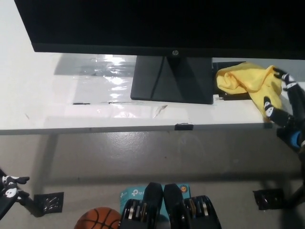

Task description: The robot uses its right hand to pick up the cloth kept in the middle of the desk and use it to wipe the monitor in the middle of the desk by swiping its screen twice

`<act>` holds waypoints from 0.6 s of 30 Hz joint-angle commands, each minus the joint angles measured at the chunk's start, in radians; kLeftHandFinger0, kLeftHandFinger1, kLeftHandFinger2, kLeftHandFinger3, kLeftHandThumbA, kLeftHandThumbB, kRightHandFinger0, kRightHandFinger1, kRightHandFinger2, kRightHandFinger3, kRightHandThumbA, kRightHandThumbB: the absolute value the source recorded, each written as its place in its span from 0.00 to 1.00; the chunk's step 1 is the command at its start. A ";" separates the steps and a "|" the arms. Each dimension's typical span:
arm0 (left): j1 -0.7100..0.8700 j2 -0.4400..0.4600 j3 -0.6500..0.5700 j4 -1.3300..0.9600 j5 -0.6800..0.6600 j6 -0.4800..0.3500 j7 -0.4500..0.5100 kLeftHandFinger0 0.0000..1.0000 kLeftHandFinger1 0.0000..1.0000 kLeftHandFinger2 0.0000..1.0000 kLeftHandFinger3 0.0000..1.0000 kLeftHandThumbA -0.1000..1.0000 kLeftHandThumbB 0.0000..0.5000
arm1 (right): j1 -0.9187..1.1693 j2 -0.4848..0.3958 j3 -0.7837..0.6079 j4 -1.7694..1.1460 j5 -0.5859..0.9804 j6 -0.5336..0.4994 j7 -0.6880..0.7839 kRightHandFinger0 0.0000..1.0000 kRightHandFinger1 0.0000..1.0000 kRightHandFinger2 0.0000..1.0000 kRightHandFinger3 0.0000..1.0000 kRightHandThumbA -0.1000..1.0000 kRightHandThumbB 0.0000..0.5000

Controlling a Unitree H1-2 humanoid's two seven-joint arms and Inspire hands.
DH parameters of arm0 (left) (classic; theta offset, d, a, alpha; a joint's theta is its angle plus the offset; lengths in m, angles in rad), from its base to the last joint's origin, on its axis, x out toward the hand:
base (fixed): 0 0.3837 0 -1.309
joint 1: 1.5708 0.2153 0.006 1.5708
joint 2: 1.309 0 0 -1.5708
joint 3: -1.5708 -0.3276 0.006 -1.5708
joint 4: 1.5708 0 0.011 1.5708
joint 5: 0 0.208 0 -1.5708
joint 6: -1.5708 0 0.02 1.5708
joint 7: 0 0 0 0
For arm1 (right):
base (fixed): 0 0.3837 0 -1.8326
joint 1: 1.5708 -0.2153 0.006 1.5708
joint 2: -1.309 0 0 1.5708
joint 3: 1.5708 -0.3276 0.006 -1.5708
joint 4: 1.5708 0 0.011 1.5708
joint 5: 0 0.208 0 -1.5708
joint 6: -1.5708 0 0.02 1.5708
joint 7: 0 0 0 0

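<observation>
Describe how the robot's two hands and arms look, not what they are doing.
The right hand is black, with slim jointed fingers with black tips, white patches with dark marks behind them, and a blue patch near the wrist. Only a sliver of the left hand shows at the frame's edge: white finger segments with black parts, on a dark arm.
</observation>
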 commanded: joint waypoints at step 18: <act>0.030 0.016 0.007 -0.029 -0.008 -0.020 -0.014 0.35 0.40 0.60 0.77 0.05 0.36 | -0.214 -0.041 0.041 0.185 -0.049 -0.106 -0.061 0.65 0.83 0.76 0.86 0.49 0.28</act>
